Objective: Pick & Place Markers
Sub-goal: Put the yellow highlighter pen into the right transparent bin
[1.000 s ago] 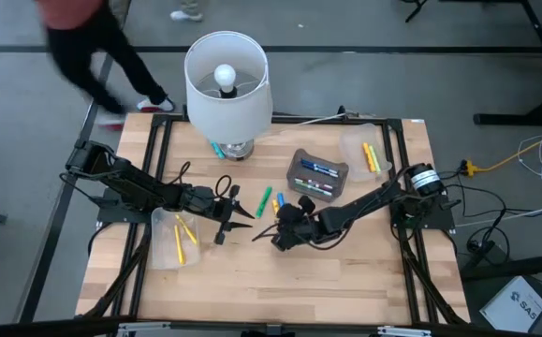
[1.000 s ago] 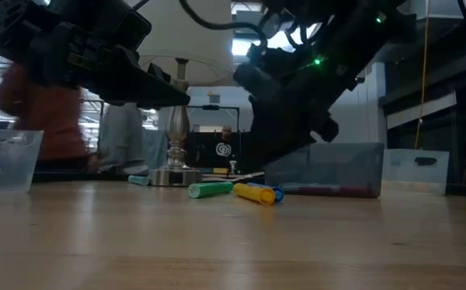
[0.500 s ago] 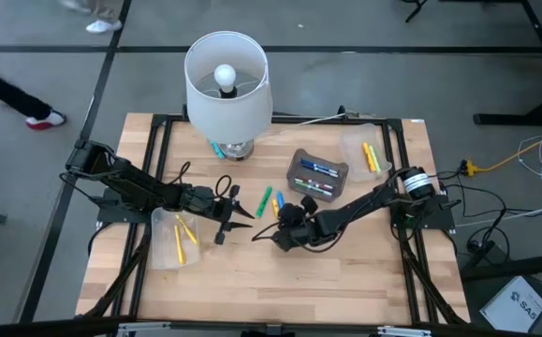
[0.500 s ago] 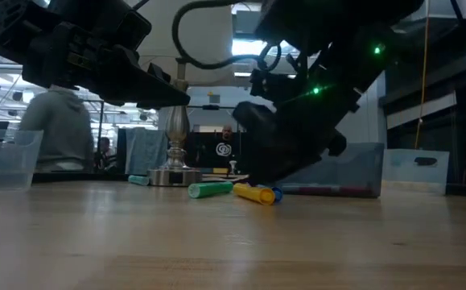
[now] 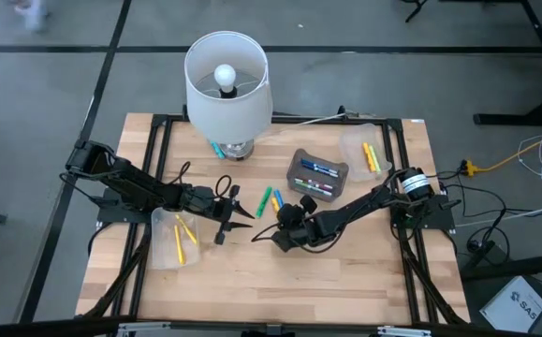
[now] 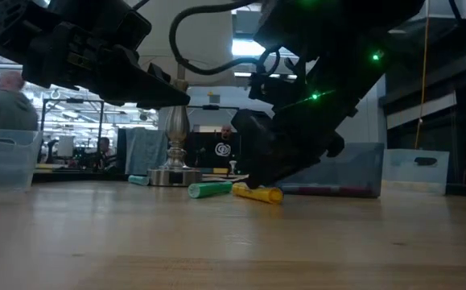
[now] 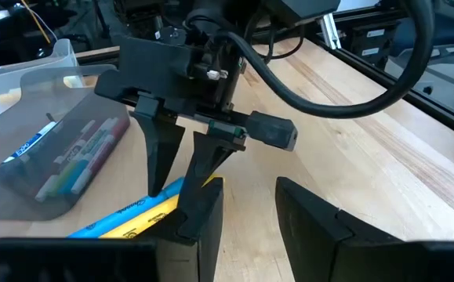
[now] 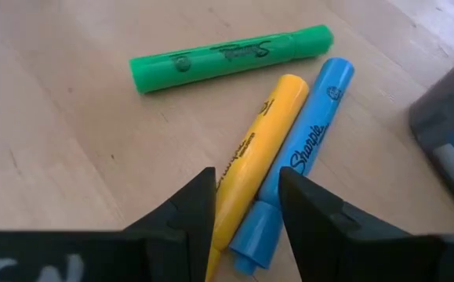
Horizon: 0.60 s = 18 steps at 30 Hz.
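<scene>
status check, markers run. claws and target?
Right claw open, straddling the yellow marker. Blue marker touching alongside it; could get pinched too. Left claw open, hovering near the left bin.

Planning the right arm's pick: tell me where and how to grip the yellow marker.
Grip the yellow marker mid-barrel from above, right gripper fingers straddling its width. It lies flat touching the blue marker, so one finger must wedge between them.

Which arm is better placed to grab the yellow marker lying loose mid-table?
The right. Its gripper is open with the fingers astride the yellow marker, which lies against the blue marker. The left gripper hangs farther off, beside the pile.
</scene>
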{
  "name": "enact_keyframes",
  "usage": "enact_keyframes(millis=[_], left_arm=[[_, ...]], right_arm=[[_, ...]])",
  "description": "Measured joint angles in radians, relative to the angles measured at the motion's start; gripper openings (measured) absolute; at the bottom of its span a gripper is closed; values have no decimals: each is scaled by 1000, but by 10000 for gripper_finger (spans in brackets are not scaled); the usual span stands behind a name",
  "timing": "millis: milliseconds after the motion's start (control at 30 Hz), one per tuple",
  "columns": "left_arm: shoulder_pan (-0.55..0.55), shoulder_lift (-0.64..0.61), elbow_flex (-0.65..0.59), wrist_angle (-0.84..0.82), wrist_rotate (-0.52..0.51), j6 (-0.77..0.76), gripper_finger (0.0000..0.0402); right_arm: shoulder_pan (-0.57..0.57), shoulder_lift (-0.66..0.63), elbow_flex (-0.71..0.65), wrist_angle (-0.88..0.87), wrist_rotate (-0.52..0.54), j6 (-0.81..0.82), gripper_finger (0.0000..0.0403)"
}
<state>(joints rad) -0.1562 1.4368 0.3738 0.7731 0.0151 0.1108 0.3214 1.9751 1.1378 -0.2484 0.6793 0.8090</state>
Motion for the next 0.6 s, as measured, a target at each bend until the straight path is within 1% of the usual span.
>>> enact_keyframes(millis=[67,200,233,300,367,467,600], left_arm=[[0,0,0,0,0,0,116],[0,0,0,0,0,0,116],[0,0,0,0,0,0,116],[0,0,0,0,0,0,116],[0,0,0,0,0,0,116],[0,0,0,0,0,0,116],[0,0,0,0,0,0,116]], right_arm=[[0,0,0,3,-27,-26,139],[8,0,-1,18,-39,-40,139],[11,3,-4,26,-61,-56,139],[17,8,-7,51,-71,-104,139],[19,6,-4,72,-122,-131,139],[19,4,-4,61,-158,-134,139],[20,3,-3,55,-170,-136,138]])
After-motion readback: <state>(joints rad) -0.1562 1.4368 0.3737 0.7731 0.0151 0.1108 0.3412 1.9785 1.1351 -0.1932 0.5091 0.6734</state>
